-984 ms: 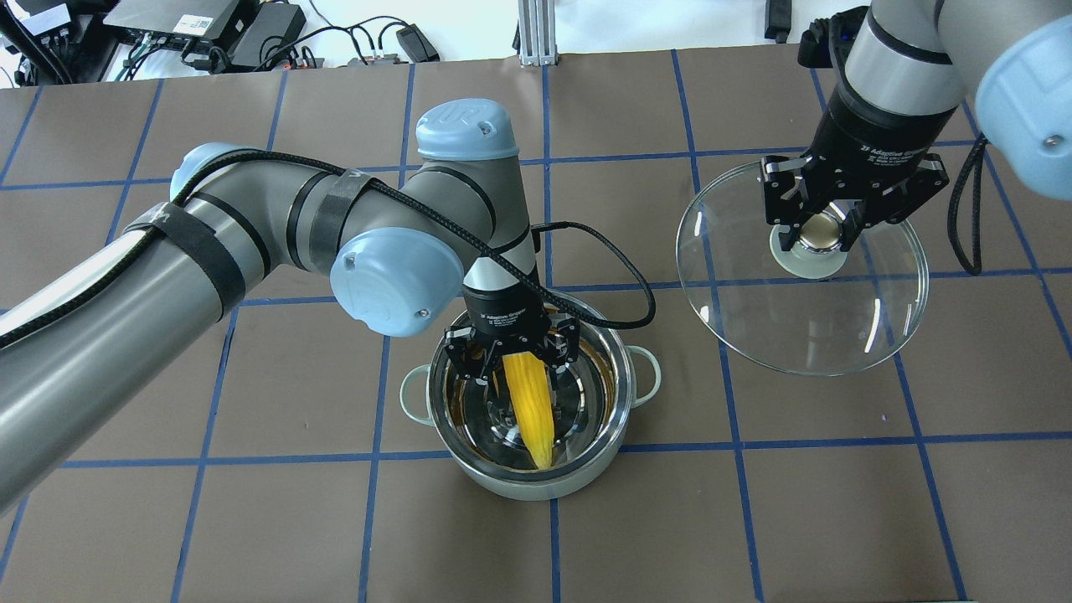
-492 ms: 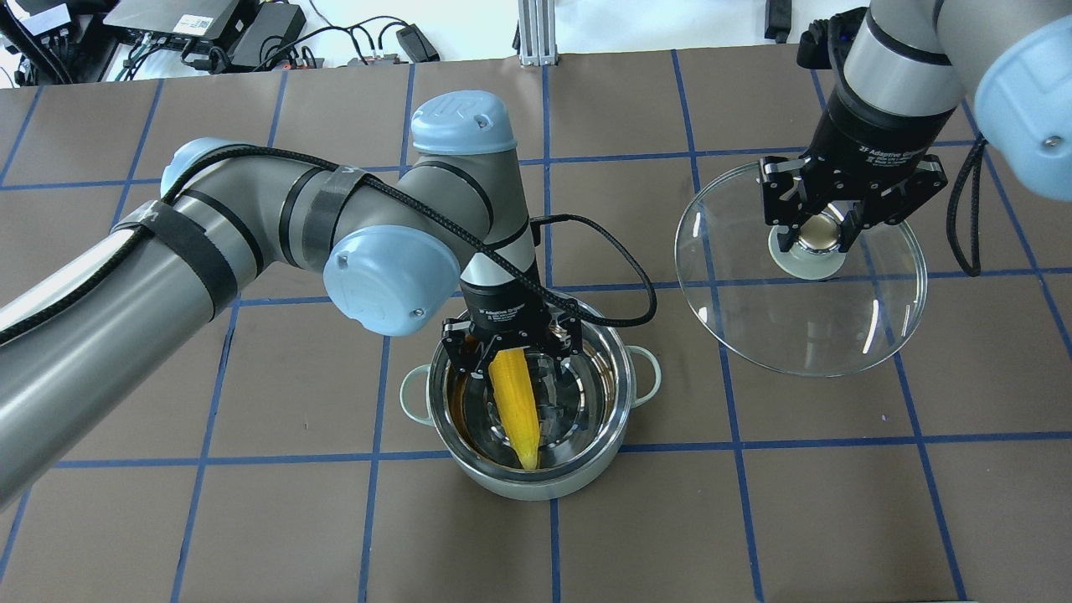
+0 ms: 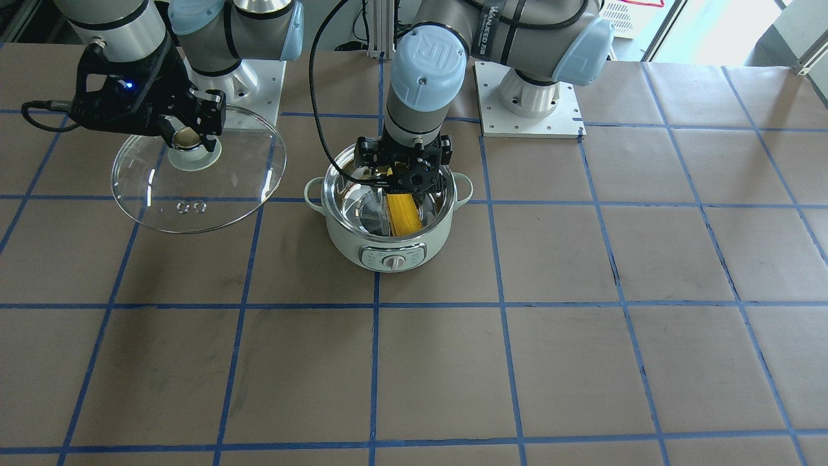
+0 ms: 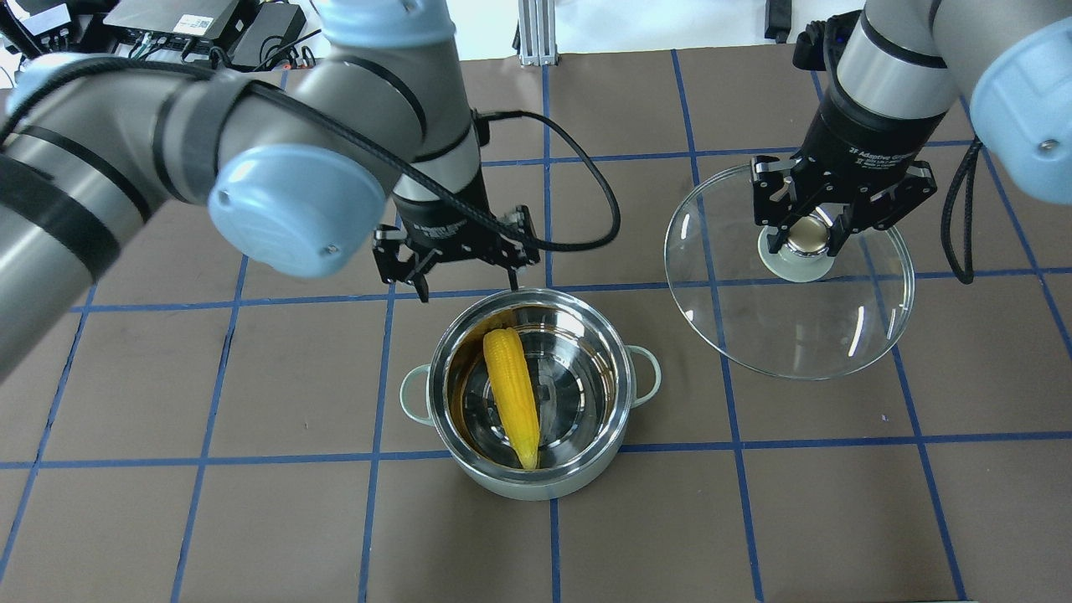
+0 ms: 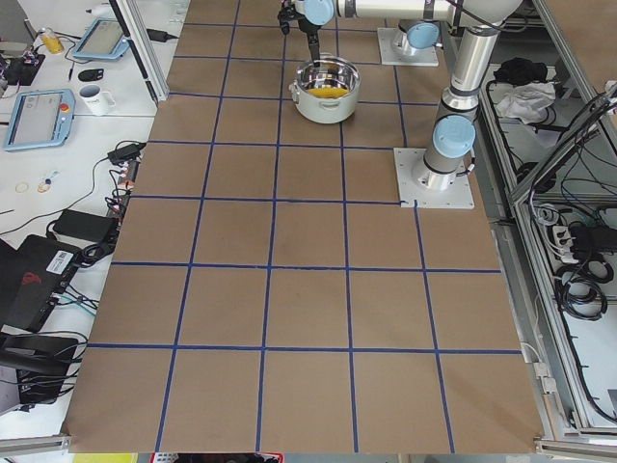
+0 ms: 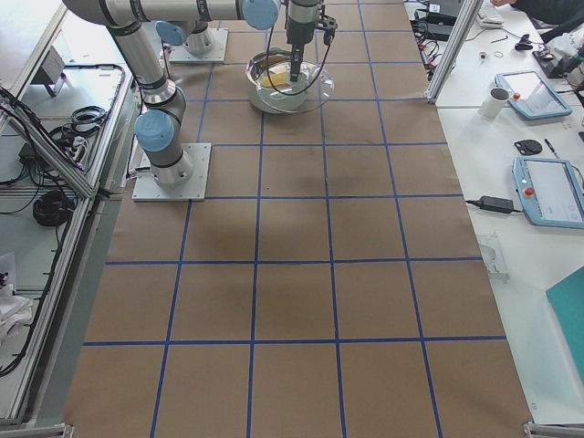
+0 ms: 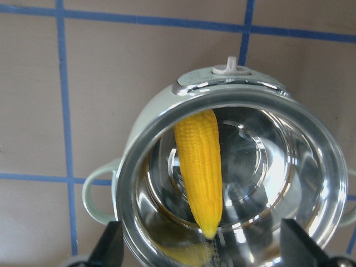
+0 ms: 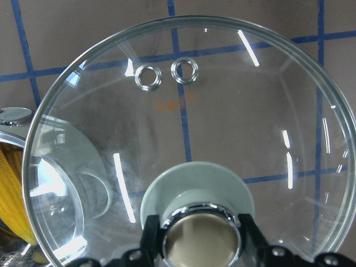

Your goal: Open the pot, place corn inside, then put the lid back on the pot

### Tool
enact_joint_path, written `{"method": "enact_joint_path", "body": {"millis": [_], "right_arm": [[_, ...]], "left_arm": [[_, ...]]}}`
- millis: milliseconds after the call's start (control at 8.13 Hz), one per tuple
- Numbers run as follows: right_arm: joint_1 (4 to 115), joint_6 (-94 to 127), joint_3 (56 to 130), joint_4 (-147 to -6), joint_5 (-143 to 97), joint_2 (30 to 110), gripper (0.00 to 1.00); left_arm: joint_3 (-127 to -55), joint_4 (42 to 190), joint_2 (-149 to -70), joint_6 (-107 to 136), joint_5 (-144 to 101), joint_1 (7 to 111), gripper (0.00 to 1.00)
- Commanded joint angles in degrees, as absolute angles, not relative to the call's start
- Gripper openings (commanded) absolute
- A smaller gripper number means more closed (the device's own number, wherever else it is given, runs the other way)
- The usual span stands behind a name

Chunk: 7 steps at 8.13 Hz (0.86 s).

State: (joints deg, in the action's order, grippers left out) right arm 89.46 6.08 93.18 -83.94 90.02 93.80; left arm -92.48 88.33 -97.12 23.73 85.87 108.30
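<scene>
Corn (image 4: 512,395) is inside the pot (image 4: 502,487), lying on the steel bottom. Thick end is close to the wall on the dial (image 3: 394,261) side, and the pointed tip is close to the opposite wall, toward the robot. Cob runs slightly left of the pot's centre in the overhead view. Nothing is gripping it. The steel wall beside it shows a yellow reflection.

Left gripper (image 4: 469,287) hangs above the pot, clear of the rim, pointing down. Jaws are spread wide and empty. The left wrist view looks straight into the pot, with one fingertip (image 7: 111,247) at each bottom corner and the corn in the gap, lower down.

Pot is uncovered and upright on the table (image 4: 251,519), dial side facing away from the robot, one loop handle (image 4: 656,373) on each side.

Lid (image 4: 804,327) is off the pot, out past that handle on the robot's right, well apart from the rim. Right gripper (image 4: 808,243) has its jaws clamped on the knob (image 4: 796,270), one finger on each side of the gold cap. Glass is roughly level, knob up. It is held off the table. Two vent holes (image 8: 148,77) sit near the lid's edge on the side away from the robot. Through the glass, the right wrist view catches the pot's rim, and past the lid's edge a strip of corn at lower left.
</scene>
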Motion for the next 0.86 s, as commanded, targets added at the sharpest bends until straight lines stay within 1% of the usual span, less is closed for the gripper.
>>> {"method": "enact_joint_path", "body": {"millis": [0, 246, 369, 615, 738], "right_arm": [[95.1, 11.7, 93.2, -84.8, 88.3, 93.1, 0.14], [104.3, 21.8, 93.2, -89.6, 88.2, 89.6, 0.14], [109.0, 25.7, 93.2, -90.3, 88.2, 87.7, 0.14], [116.7, 33.7, 93.2, -95.0, 88.2, 83.4, 0.14], [117.8, 34.0, 93.3, -95.1, 88.2, 82.9, 0.14]], "left_arm": [[-82.8, 90.8, -95.1, 14.4, 88.6, 97.8, 1.0], [-79.2, 93.2, -95.0, 5.4, 90.3, 89.6, 1.0], [-78.8, 93.4, -94.7, 4.0, 90.1, 88.0, 1.0], [-78.7, 93.4, -94.1, 4.2, 90.4, 88.2, 1.0], [-78.7, 93.4, -94.0, 4.3, 90.4, 88.2, 1.0]]}}
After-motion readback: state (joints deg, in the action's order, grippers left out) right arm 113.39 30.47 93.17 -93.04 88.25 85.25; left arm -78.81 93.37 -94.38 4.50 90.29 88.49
